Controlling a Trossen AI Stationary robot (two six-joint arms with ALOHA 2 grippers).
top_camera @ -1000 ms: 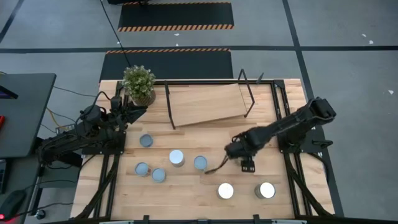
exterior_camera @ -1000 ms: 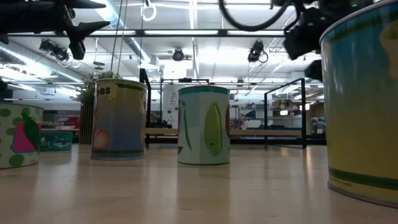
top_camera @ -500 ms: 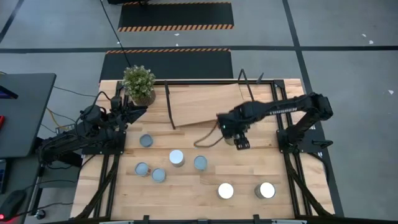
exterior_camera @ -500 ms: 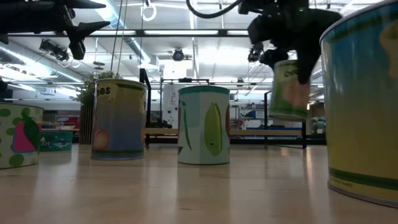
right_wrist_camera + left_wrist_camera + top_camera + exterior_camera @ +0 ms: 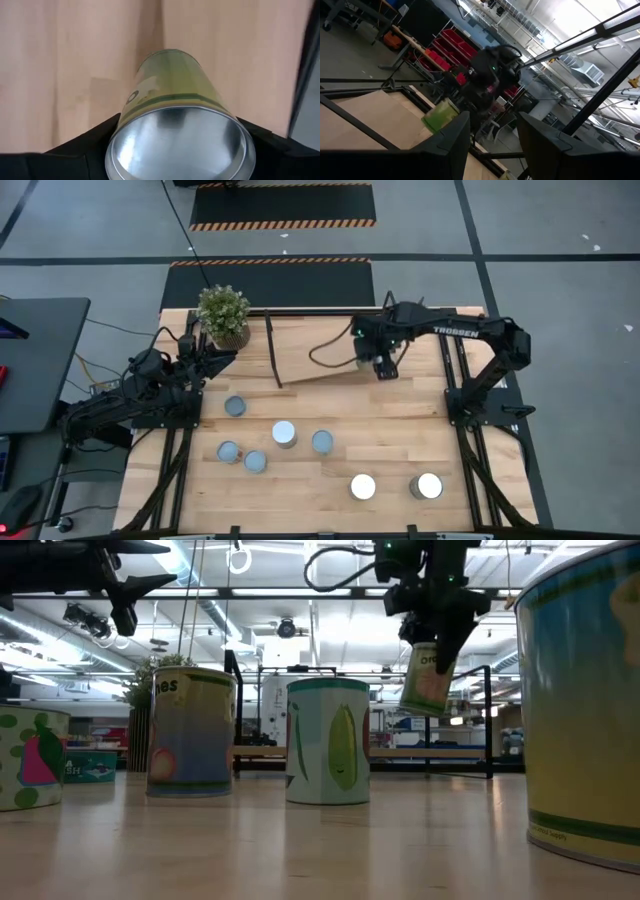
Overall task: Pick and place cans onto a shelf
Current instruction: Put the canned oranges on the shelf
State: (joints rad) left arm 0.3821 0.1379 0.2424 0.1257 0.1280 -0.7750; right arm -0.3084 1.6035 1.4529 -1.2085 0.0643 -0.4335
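My right gripper is over the right part of the tilted plywood shelf, shut on a green-labelled can with a silvery top. The can also shows in the left wrist view. Several other cans stand upright on their bases on the table, among them ones with bluish tops and ones with bright tops. My left gripper is open and empty at the table's left, near the potted plant. My right gripper pinches the can's side wall just below its top rim between its two fingers, one on each side. The fingers come from above. The can hangs below them, tilted, lifted clear above the shelf board.
The shelf's thin black rod frames rise at both its ends. The potted plant stands at the far left corner. Two large cans stand close before the low camera, and a third fills its right edge.
My right gripper has risen and gone from the table's middle right toward the far edge, carrying the green can up and over the shelf's right part. The can has stayed in the hold and hangs tilted.
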